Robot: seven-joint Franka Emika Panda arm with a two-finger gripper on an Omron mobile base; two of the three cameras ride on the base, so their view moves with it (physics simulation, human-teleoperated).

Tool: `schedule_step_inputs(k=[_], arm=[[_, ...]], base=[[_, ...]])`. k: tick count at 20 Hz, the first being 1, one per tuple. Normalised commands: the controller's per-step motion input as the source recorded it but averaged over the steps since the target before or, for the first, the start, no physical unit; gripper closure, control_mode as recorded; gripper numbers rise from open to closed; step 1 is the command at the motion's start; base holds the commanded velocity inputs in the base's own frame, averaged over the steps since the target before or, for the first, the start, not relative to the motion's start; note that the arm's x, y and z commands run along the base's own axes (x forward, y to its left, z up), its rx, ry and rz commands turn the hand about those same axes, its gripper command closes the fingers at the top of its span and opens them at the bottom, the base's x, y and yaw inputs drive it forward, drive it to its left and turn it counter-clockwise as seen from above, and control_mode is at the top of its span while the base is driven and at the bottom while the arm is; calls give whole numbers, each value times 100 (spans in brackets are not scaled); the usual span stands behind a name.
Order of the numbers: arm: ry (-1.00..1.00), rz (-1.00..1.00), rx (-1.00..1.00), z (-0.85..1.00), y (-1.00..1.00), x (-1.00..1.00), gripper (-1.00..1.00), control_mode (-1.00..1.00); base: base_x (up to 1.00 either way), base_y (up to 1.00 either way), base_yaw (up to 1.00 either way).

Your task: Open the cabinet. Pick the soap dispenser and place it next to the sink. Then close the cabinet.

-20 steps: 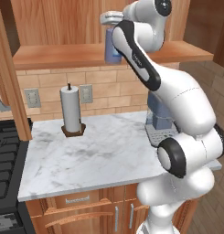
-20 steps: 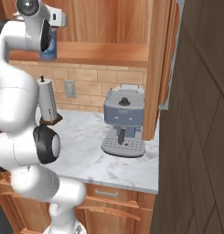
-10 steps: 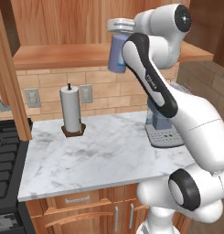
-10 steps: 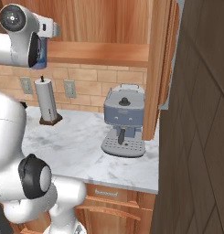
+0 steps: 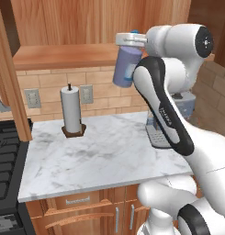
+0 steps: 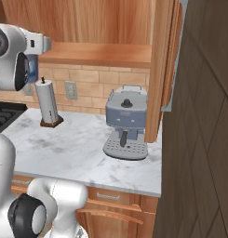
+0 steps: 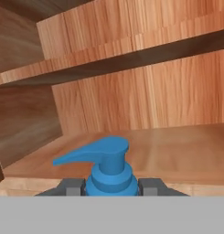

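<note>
Left base view: soap dispenser point(image 5: 126, 67) hangs tilted in front of the cabinet point(image 5: 63, 55) shelf edge, above the bench point(image 5: 100, 156), fingers point(image 7: 73, 187) on either side of its neck. Paper towel roll point(image 5: 71, 111) stands on the bench at 8 o'clock from the dispenser; coffee machine point(image 5: 171, 120) at 4 o'clock, by the right end. Stove point(image 5: 6, 160) adjoins the bench at 9 o'clock.

Soap dispenser point(image 5: 126, 68): lavender-purple body w/ pale blue label; blue pump top at the claw in hand view. Gripper point(image 7: 111, 186): dark grey tips either side of the pump neck. Cabinet point(image 5: 63, 55) behind/around it: reddish-brown wood, streaky grain. Below claw: counter point(image 5: 104, 156) white marble w/ grey veins; paper towel roll point(image 5: 71, 111) white on brown base; coffee machine point(image 6: 126, 122) grey-blue. Backsplash point(image 5: 45, 89) tan brick.
</note>
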Motion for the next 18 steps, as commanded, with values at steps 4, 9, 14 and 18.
schedule_step_inputs(k=[4, 9, 14, 18], arm=[[-8, 0, 0, -29, 0, -67, 100, -100], [-10, 0, 0, -36, -4, -52, 100, -100], [-2, 0, 0, -39, -8, -30, 100, -100], [2, 1, 0, -39, -9, -11, 100, -100]], base=[[0, 0, 0], [0, 0, 0], [0, 0, 0], [0, 0, 0]])
